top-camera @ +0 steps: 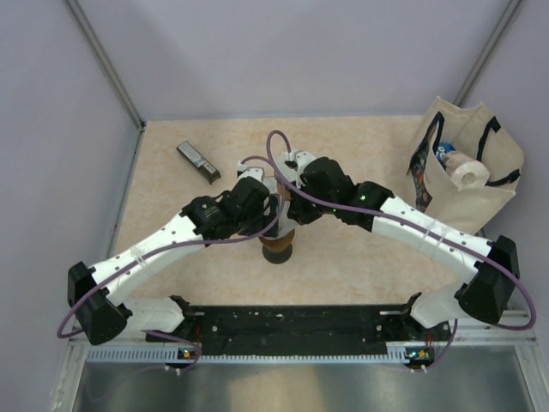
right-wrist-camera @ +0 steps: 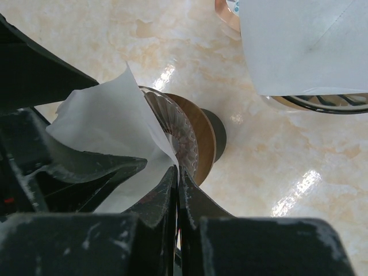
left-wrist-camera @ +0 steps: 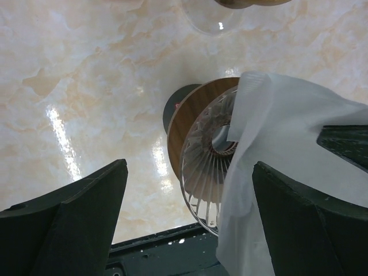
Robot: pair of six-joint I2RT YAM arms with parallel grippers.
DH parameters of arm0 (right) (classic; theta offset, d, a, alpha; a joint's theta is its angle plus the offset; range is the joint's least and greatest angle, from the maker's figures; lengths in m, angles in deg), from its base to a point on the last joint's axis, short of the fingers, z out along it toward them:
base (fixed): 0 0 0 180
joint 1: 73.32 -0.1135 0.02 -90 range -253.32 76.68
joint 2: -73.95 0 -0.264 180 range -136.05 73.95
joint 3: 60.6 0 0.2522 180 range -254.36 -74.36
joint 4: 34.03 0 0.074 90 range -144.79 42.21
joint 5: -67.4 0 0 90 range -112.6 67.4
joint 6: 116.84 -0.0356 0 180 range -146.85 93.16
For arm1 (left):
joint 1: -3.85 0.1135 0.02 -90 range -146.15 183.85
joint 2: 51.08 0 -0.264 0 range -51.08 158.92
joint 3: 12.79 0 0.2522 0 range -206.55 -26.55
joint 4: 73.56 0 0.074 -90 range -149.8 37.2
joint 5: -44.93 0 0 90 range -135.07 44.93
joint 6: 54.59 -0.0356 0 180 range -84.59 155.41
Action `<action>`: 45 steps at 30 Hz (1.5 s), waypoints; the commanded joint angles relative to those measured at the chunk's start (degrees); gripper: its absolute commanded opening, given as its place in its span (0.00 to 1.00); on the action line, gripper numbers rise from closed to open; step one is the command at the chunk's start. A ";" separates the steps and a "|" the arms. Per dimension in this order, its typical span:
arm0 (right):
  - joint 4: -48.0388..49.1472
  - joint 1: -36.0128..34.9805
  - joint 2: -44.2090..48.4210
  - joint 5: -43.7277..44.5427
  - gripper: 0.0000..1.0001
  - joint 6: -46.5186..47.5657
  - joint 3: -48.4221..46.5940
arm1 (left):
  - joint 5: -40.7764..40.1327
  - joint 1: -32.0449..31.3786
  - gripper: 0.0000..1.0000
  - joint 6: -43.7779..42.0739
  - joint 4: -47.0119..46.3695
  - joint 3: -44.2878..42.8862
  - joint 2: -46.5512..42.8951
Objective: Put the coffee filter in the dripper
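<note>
Pinching the coffee filter by its corner, right gripper pressed shut; filter draped half inside dripper, just ahead of fingertips. Left gripper spread wide, straddling both.

Left gripper, right gripper crowd dripper; bag blocks right; front passable

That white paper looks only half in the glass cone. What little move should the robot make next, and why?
Probably the right gripper, shut with its tips at the filter's edge, should nudge the filter down into the dripper. The filter drapes over one side of the rim and sticks out, not seated in the cone, and the left gripper stands open around it, holding nothing.
</note>
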 commanded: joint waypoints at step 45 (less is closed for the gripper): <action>-2.70 -0.94 3.58 1.56 0.42 5.50 -13.29 | -6.27 11.51 0.99 0.18 -1.49 2.99 -18.17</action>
